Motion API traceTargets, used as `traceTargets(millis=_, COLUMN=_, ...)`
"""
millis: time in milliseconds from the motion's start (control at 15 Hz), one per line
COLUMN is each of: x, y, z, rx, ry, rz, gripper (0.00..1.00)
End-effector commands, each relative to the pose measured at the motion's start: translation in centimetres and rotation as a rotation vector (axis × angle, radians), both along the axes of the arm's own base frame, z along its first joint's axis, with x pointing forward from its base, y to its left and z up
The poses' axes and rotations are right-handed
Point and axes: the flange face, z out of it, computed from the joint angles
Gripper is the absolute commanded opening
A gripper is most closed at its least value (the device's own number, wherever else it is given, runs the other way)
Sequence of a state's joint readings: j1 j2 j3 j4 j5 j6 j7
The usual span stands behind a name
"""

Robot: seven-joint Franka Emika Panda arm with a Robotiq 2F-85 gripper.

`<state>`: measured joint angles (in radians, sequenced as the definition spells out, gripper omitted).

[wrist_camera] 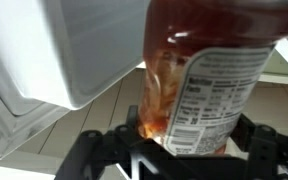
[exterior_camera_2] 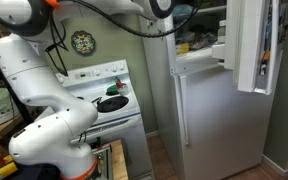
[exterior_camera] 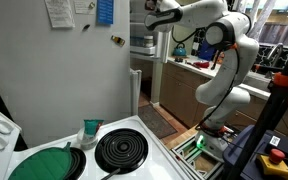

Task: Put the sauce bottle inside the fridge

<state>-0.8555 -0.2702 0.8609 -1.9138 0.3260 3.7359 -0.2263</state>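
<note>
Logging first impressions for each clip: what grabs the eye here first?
In the wrist view, the sauce bottle fills the frame, held in the end effector. In an exterior view, the white arm reaches up toward the fridge, whose upper door stands open.

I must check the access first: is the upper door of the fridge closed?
No, in an exterior view the upper door of the fridge stands swung open to the side.

Blocked on the right by the open upper door of the fridge. Gapes free between door and left wall, though crowded far inside by shelf goods.
</note>
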Motion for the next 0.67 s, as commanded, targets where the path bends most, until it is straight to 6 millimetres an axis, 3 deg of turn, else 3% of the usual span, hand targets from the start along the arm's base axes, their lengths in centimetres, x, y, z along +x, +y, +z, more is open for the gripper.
traceTargets(millis=0, x=0.6, y=-0.1, z=0.0, rx=0.008, ry=-0.055, rz=-0.039, gripper=0.60)
traceTargets(millis=600, x=1.9, y=1.0, z=-1.0, rx=0.003, ry=-0.093, rz=-0.053, gripper=0.60)
